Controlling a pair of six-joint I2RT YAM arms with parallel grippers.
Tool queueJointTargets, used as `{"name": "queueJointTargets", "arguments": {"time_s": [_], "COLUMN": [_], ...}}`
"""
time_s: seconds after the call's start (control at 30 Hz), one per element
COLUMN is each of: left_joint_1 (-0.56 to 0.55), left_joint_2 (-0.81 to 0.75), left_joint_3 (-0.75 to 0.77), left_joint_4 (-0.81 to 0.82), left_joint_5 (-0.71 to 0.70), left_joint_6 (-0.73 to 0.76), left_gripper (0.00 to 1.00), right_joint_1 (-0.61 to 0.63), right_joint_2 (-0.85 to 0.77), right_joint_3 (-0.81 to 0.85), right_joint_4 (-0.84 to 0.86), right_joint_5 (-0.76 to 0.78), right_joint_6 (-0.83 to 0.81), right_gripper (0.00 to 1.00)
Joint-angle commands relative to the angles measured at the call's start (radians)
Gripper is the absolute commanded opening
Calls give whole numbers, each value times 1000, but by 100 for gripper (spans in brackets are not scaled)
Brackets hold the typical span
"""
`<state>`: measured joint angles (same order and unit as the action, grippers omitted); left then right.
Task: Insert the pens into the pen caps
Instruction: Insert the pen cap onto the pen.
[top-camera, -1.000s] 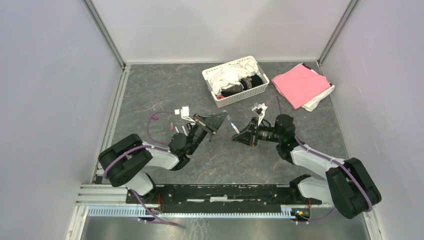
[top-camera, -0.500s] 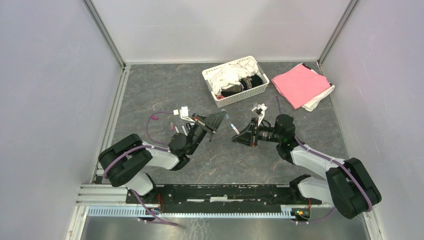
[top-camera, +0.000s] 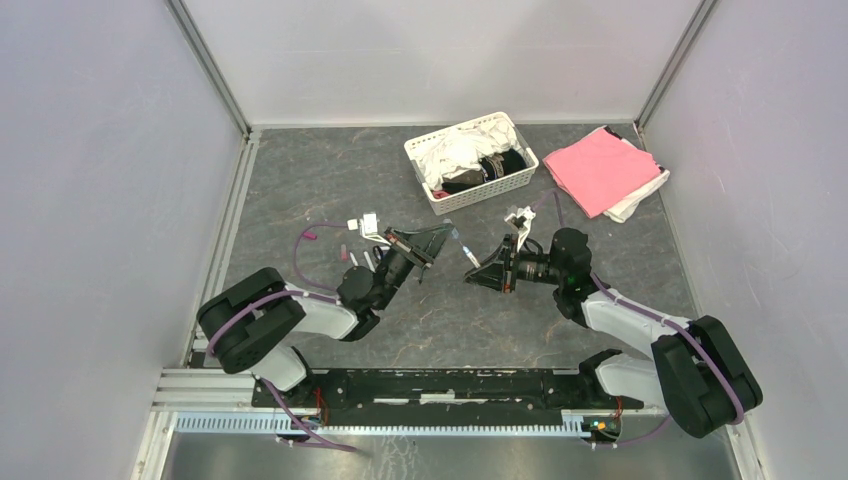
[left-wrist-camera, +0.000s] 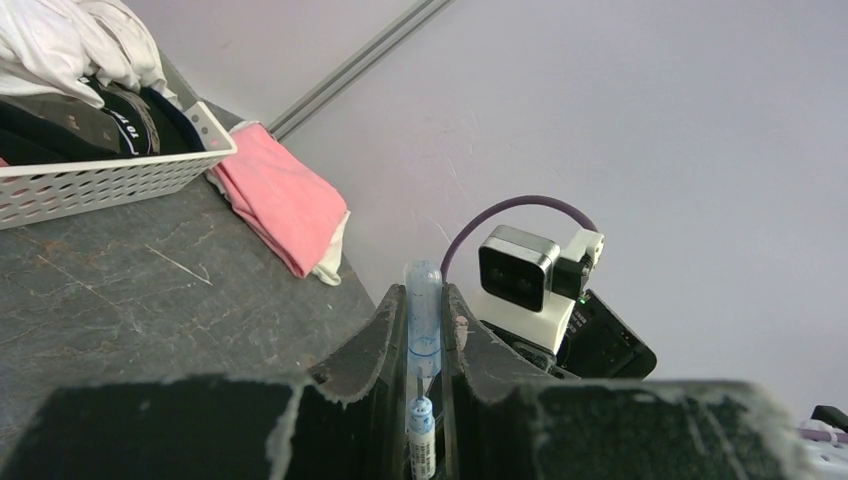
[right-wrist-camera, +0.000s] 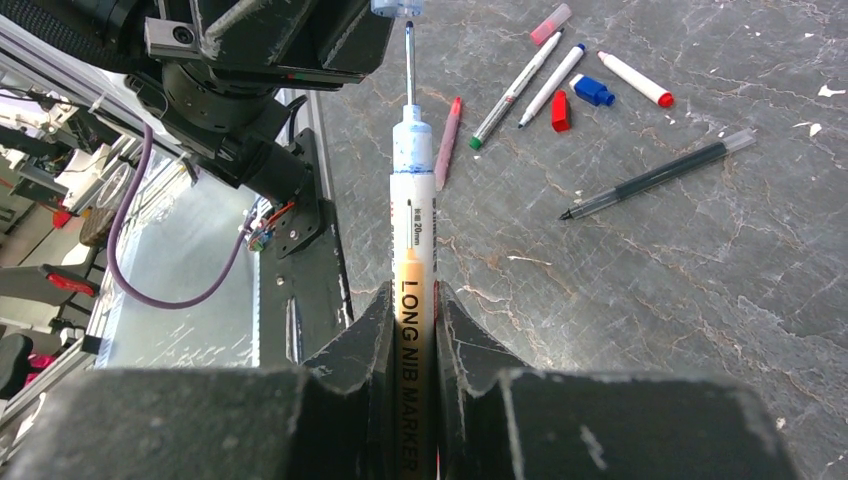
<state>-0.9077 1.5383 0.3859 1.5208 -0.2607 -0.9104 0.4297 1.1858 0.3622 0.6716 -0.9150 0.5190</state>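
**Long nib lined up with the cap**

The left hand (left-wrist-camera: 423, 297) is clamped on a clear bluish cap (left-wrist-camera: 422, 320), held up off the counter (top-camera: 450, 320). The right hand (right-wrist-camera: 413, 300) is closed tight on a white pen (right-wrist-camera: 411, 200) by its barrel, with the thin nib pointing straight at that cap. In the right wrist view the cap is cut off at the top edge, so I can't tell whether the tip is inside. Loose pens (right-wrist-camera: 515, 92), a red cap (right-wrist-camera: 560, 110) and a blue cap (right-wrist-camera: 592, 90) lie close together on the counter.
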Motion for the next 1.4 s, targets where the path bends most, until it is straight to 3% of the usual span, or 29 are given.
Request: {"name": "queueJointTargets", "arguments": {"time_s": [0.0, 0.93, 1.2, 1.37], "left_joint_1": [-7, -115, -169, -172], "left_joint_2": [12, 107, 135, 145], "left_joint_3": [-7, 67, 82, 115], "left_joint_4": [216, 217, 217, 217], "left_joint_5": [0, -26, -76, -45], "left_joint_6": [2, 1, 59, 71], "left_gripper": [2, 2, 2, 2], "right_joint_1": [-7, -18, -72, -72], "right_joint_2": [-17, -30, -39, -45], "right_joint_3": [17, -17, -51, -20], "right_joint_4": [23, 82, 264, 222], "right_joint_5": [5, 57, 66, 44], "right_joint_6": [-3, 34, 218, 146], "right_gripper": [0, 0, 0, 0]}}
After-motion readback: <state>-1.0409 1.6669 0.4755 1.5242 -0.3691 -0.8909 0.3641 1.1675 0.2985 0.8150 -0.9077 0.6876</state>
